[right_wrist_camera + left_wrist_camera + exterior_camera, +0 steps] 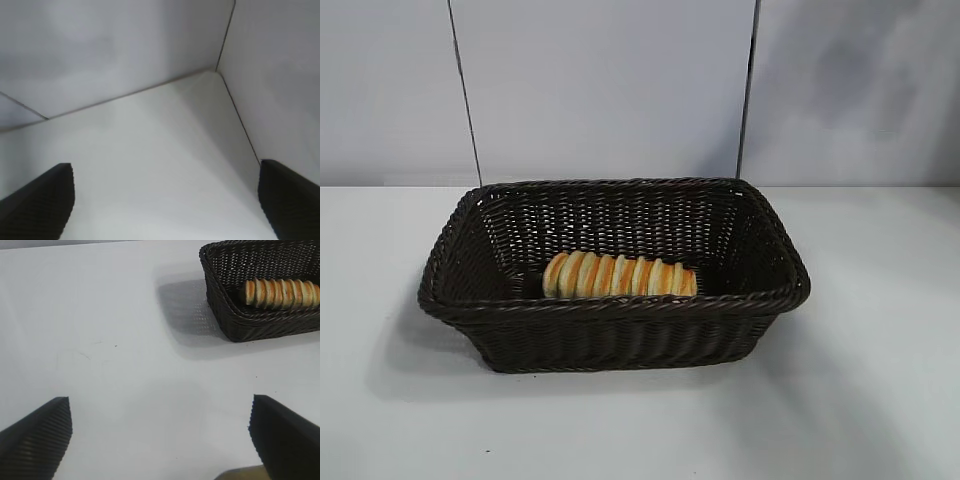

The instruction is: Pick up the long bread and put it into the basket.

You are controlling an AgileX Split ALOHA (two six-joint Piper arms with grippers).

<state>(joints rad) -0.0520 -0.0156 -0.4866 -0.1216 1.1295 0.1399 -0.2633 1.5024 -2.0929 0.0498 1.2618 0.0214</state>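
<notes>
The long bread (619,276), golden-tan with orange-brown stripes, lies lengthwise on the floor of the dark brown wicker basket (620,308), near its front wall. In the left wrist view the bread (282,293) and the basket (220,300) show farther off. My left gripper (160,440) is open and empty above the bare white table, well away from the basket. My right gripper (165,200) is open and empty over the table near a wall corner. Neither gripper shows in the exterior view.
The basket stands in the middle of a white table (880,380). Pale wall panels (610,80) rise behind it. The right wrist view shows the table meeting two walls at a corner (216,71).
</notes>
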